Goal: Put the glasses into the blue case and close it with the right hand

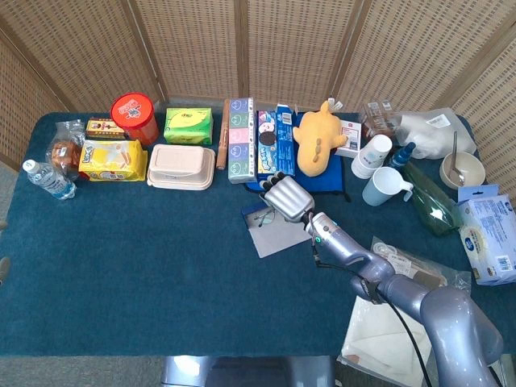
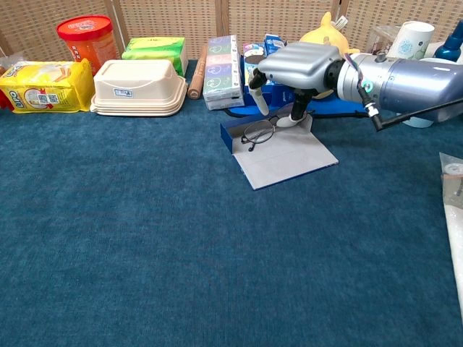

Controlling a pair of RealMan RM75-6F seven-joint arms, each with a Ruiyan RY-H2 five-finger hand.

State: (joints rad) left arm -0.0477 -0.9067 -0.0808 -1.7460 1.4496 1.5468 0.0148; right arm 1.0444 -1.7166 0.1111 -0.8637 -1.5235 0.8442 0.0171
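Note:
The blue case [image 2: 233, 134] lies open behind the table's middle, its grey lid flap [image 2: 286, 155] flat toward me. The glasses [image 2: 258, 132] lie low across the case's tray, one lens to the left, the other to the right; they are also in the head view [image 1: 264, 215]. My right hand [image 2: 298, 66] hovers just above and behind them, palm down, fingers spread. One finger [image 2: 255, 97] hangs apart from the frame. Another fingertip [image 2: 286, 121] sits by the right lens, and I cannot tell if it touches. In the head view the right hand [image 1: 288, 197] covers the case's back part. My left hand's fingertips just show at the head view's left edge.
Along the back stand a red can [image 2: 87, 37], green box [image 2: 154, 50], beige lunch box [image 2: 139, 87], yellow packet [image 2: 40, 87], tissue packs [image 2: 222, 69] and a yellow plush [image 1: 316, 139]. Cups [image 1: 383, 187] and a bowl [image 1: 462, 169] stand at the right, a water bottle [image 1: 48, 179] at far left.

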